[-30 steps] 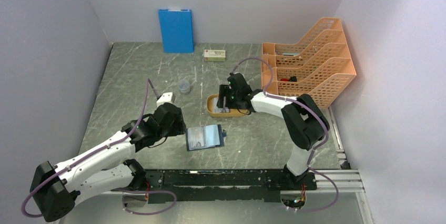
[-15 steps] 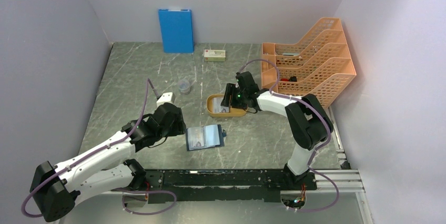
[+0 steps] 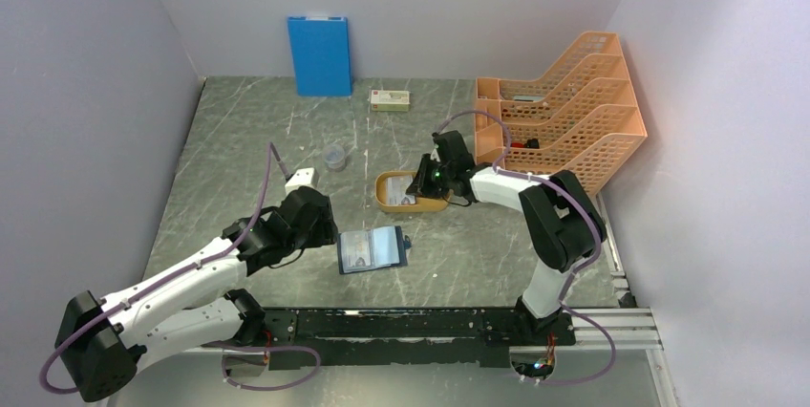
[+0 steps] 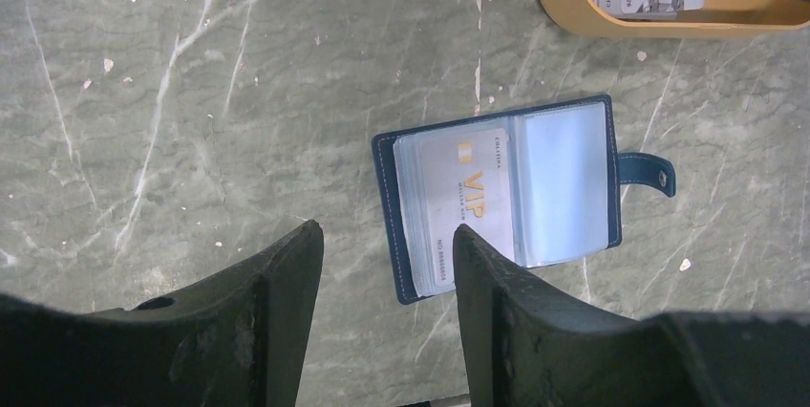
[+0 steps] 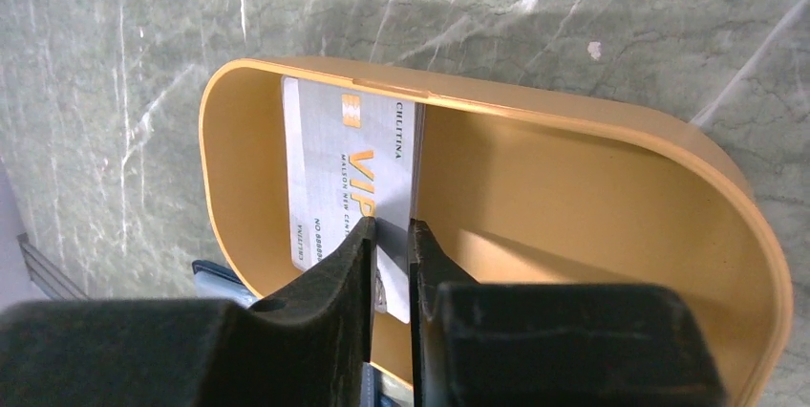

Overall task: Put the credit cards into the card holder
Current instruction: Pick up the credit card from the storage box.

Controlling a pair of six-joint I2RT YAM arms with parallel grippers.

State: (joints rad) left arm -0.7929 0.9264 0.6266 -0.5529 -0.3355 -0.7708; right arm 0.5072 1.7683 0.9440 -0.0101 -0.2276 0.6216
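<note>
Now: card nipped in the tray, holder lying toward the near edge

Grips, with the right claw (image 5: 390, 235) down inside the orange tray (image 5: 592, 187), the near end of a credit card (image 5: 349, 159). Closes there to a mere sliver. Has the card's long axis running in line with the fingers, printed face up.

Finds the card holder (image 3: 373, 249) spread open and flat on the desk (image 3: 248, 139), close to the near edge and about midway along it. Puts it, from the tray, toward the near edge and slightly toward the left edge. Shows one sleeved card (image 4: 468, 202) in the left page; right page glossy, seemingly free.

Hovers the left claw (image 4: 385, 240) just beside the holder's left cover, roughly half open, holding nothing, and far nearer to the holder than the right.

Probably calls for a lift over the tray wall, then a short carry. Offers smooth marbled stone with nothing between tray and holder. Places the cup (image 3: 333, 156), white box (image 3: 390, 99), blue board (image 3: 319, 55) and file rack (image 3: 573, 130) well apart, toward the far and right edges.
</note>
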